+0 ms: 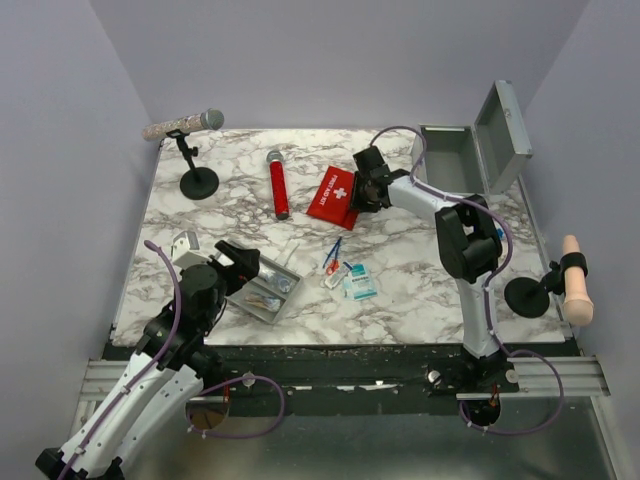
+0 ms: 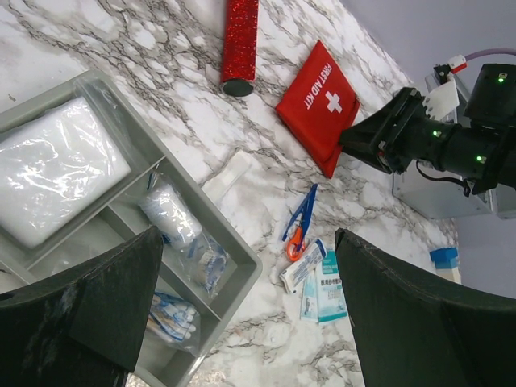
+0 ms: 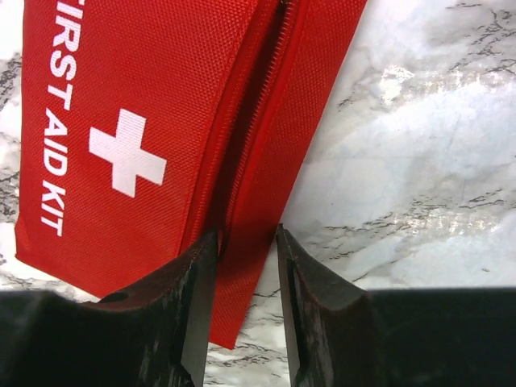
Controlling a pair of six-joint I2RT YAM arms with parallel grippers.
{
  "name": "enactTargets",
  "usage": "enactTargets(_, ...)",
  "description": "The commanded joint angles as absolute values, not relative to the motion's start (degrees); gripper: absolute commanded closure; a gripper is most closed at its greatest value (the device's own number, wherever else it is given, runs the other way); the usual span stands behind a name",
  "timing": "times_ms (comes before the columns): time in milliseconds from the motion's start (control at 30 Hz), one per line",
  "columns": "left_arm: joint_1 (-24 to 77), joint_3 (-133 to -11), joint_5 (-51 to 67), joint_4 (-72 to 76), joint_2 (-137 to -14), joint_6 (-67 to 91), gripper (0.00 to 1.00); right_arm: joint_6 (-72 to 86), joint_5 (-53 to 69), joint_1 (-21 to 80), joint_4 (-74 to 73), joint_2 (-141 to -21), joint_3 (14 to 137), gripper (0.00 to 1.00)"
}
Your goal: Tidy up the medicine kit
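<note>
Grey metal medicine kit (image 1: 455, 160), red woven pouch (image 3: 121, 105)

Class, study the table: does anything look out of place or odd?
Yes: small packets and a blue tool lie loose on the marble beside the grey tray, outside the open medicine kit at the back right.

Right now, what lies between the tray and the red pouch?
A clear packet by the tray, scissors off to one side; left wrist view shows both.

Pale lavender walls (image 1: 330, 60) on three sides of a marble-patterned table (image 1: 410, 300) (white, grey-veined)
</note>
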State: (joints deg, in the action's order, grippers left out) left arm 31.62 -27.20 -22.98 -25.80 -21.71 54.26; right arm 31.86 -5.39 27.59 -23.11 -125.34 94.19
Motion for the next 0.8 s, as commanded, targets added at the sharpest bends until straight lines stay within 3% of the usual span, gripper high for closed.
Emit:
enactTargets(0, 31.46, -27.33, -22.85, -24.79, -21.97, 53.17, 0.03, 31.03, -6.94, 26.98, -28.12, -127.71, 95.63, 0.63)
enactTargets(233, 31.46, -26.72, -21.1, -22.25, -22.93, 52.91, 0.03, 29.97, -8.78, 26.98, -27.25, -121.83, 91.07, 0.99)
enactTargets(333, 31.46, -26.72, -17.15, -17.51, -25.91, 50.37, 0.01, 29.1, -11.68, 27.59, -26.98, -115.42, 86.59, 0.99)
enactTargets(567, 32.16, -34.44, -3.97, -6.86, -48.04, 48.43, 0.01, 22.77, -21.0, 33.21, -29.52, -99.24, 79.64, 0.99)
enactTargets(767, 39.37, -40.16, -6.94, 1.47, -57.03, 45.62, 0.01, 22.33, -22.24, 39.01, -34.54, -90.28, 75.86, 0.99)
